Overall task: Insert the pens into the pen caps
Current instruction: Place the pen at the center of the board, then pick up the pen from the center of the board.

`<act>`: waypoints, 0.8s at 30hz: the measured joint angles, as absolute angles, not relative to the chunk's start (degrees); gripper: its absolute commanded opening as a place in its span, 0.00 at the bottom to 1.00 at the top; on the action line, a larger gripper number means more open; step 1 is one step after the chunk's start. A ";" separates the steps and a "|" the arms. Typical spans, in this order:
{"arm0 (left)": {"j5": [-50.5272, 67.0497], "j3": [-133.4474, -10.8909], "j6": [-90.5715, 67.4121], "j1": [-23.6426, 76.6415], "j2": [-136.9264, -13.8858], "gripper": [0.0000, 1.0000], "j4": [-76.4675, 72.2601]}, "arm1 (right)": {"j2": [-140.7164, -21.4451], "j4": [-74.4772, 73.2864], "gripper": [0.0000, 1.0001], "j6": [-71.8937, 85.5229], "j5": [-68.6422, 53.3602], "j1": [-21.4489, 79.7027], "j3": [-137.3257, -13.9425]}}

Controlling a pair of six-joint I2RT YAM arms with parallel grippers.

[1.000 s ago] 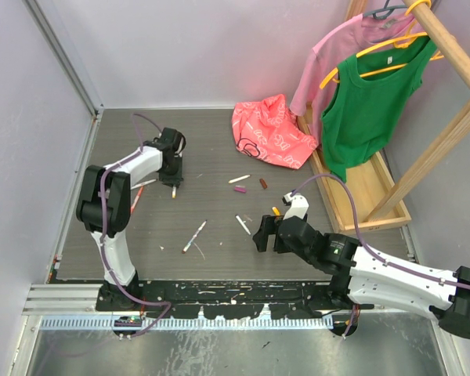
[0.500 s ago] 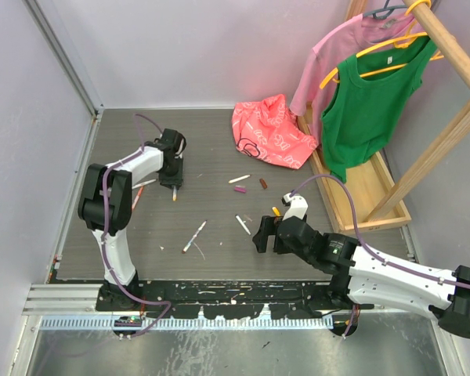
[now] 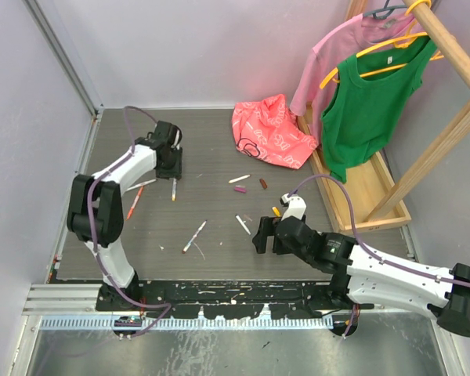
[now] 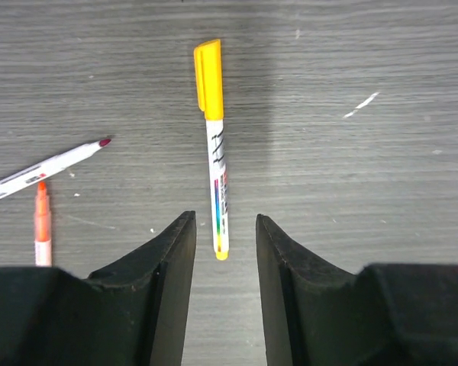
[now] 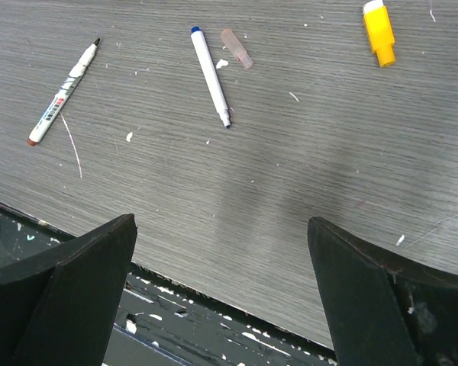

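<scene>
A white pen (image 4: 216, 152) wearing a yellow cap lies flat on the table; its bare end sits just between the fingertips of my open left gripper (image 4: 225, 223), touching neither. In the top view this pen (image 3: 174, 189) lies just in front of the left gripper (image 3: 171, 163). An uncapped pen with a dark red tip (image 4: 49, 164) and an orange pen (image 4: 42, 229) lie to its left. My right gripper (image 5: 221, 221) hangs wide open and empty near the table's front edge. Beyond it lie two uncapped pens (image 5: 63, 93) (image 5: 210, 76), a pale pink cap (image 5: 237, 48) and a yellow cap (image 5: 379, 32).
A purple cap (image 3: 240, 189), a dark red cap (image 3: 262, 185) and another pen (image 3: 239, 178) lie mid-table. A red patterned bag (image 3: 270, 131) sits at the back. A wooden rack (image 3: 376, 196) with hanging shirts stands at the right. Walls close the left and back.
The left gripper has opened and let go of the yellow-capped pen, then drawn back from it; the pen now rests on the table. The right arm has not moved.
</scene>
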State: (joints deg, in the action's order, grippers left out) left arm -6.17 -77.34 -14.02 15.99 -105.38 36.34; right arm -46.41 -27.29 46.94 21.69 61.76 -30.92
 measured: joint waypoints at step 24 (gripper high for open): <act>-3.31 -54.22 -19.42 32.88 -73.03 0.51 39.72 | -49.10 -26.76 0.99 46.94 21.32 61.76 -30.92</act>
